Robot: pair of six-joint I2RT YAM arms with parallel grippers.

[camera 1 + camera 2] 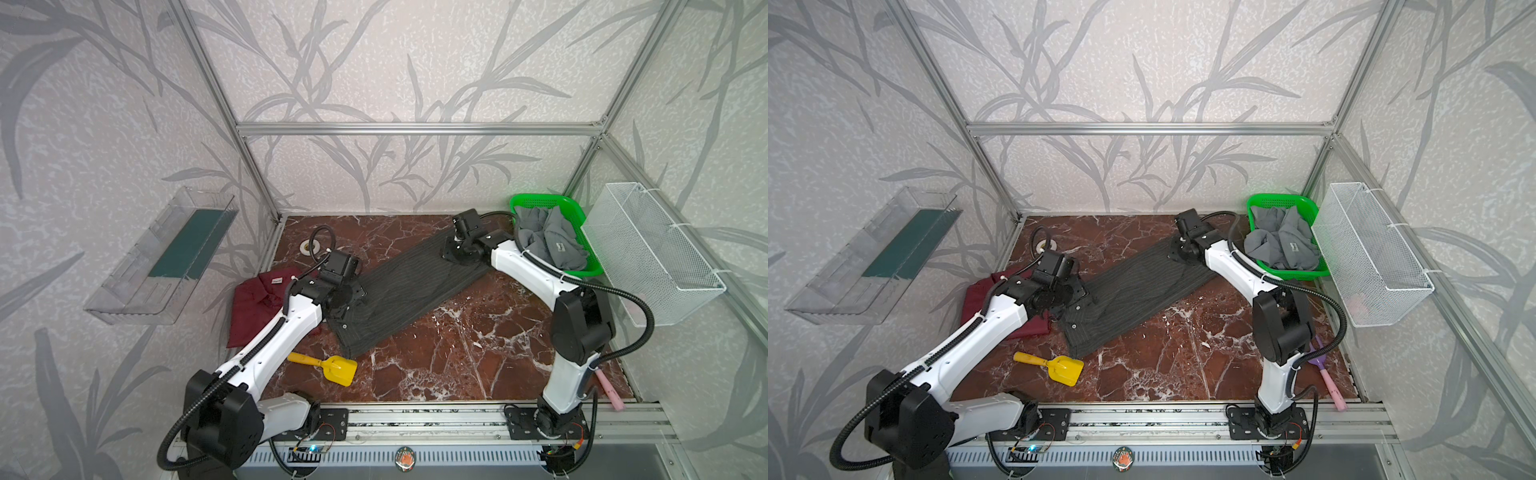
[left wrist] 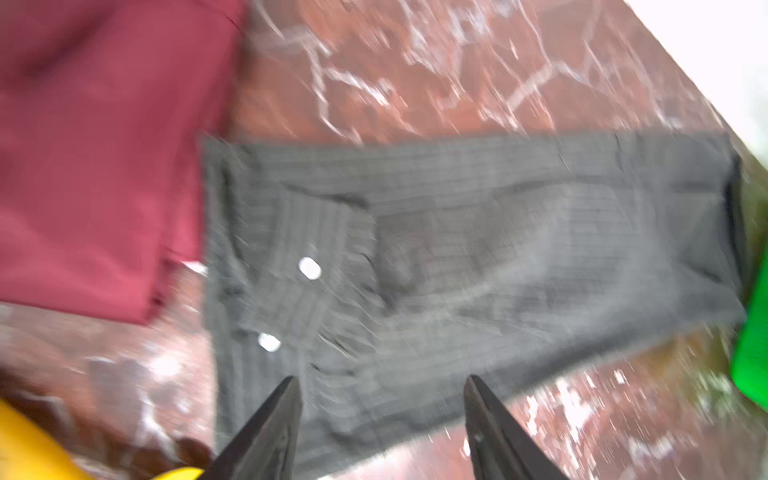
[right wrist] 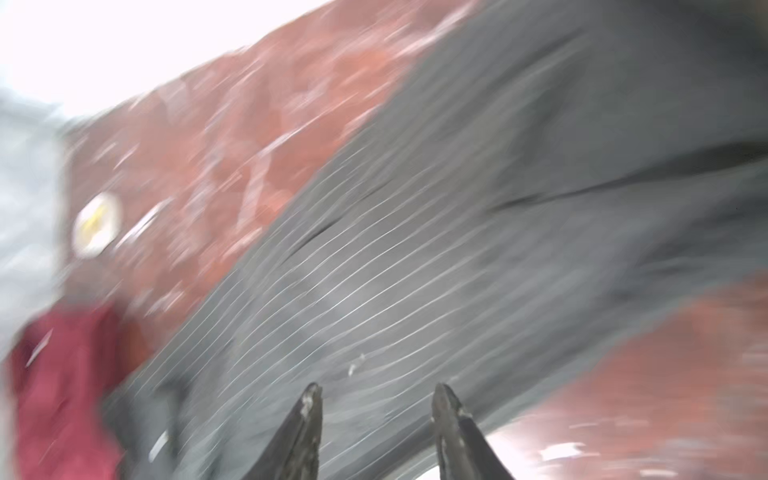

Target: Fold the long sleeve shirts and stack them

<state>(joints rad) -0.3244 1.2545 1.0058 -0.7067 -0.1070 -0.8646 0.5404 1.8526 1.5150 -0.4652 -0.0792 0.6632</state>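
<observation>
In both top views the pinstriped shirt [image 1: 399, 291] lies as a long folded strip slantwise on the tabletop [image 1: 457, 365], an arm at each end, likely poised for a crosswise fold. The maroon shirt [image 1: 253, 307] waits folded just beside it; the grey shirt [image 1: 548, 245] sits crumpled in the green basket [image 1: 540, 202]. Left wrist: left fingers [image 2: 274, 428] spread over the buttoned end, holding nothing. Right wrist: right fingers [image 3: 307, 419] apart above the stripes, empty.

Pinstriped shirt [image 1: 409, 286] across marble table [image 1: 457, 357]
</observation>
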